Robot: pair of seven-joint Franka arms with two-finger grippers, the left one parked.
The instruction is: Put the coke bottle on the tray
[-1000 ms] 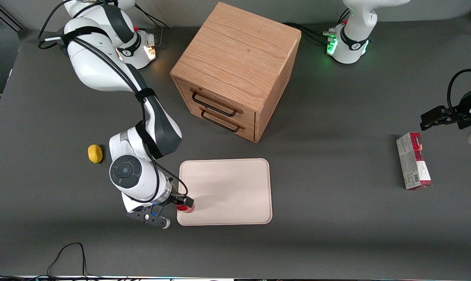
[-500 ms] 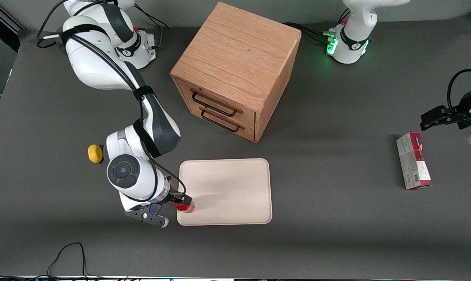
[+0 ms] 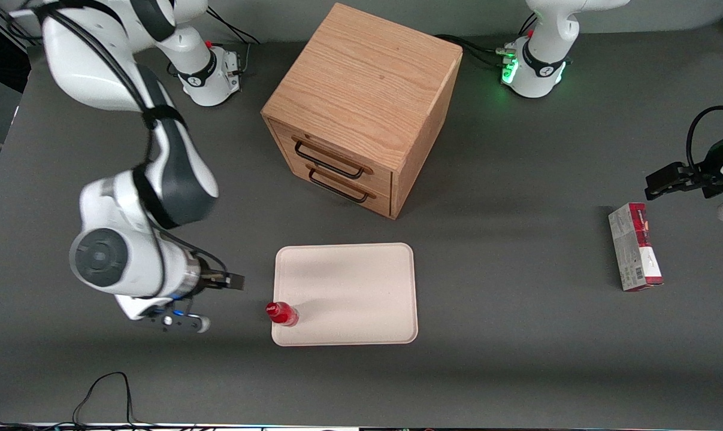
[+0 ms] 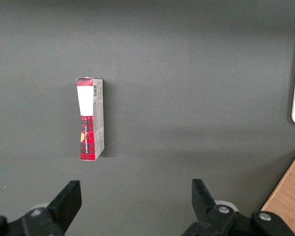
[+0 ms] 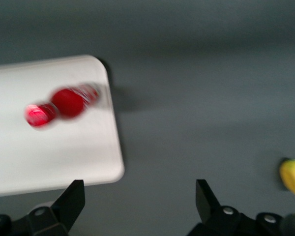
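The coke bottle (image 3: 282,313) now stands by itself on the tray (image 3: 361,281), in the corner nearest the front camera at the working arm's end, just inside the rim. In the right wrist view the bottle (image 5: 64,104) shows blurred on the pale tray (image 5: 64,157), close to its rounded corner.

A second ago the pincer was open beside the bottle over that same corner, and half a second ago it was still there. Now the pincer (image 3: 234,281) has pulled away: it sits off the tray, over the bare tabletop (image 3: 517,359), at about ten o'clock from the bottle in the front view and well apart from it. In the wrist view its two fingers (image 5: 71,202) stand wide apart with nothing between them. The whole arm has swung toward its own end of the tabletop and now covers the spot where the yellow lump lay in the front view; the lump (image 5: 293,177) shows only in the wrist view.

The bottle has not shifted since the earlier frames. The wooden cabinet (image 3: 361,102) sits at twelve o'clock from the tray, and the red-and-grey carton (image 3: 634,246) lies toward the parked arm's end, both unmoved.
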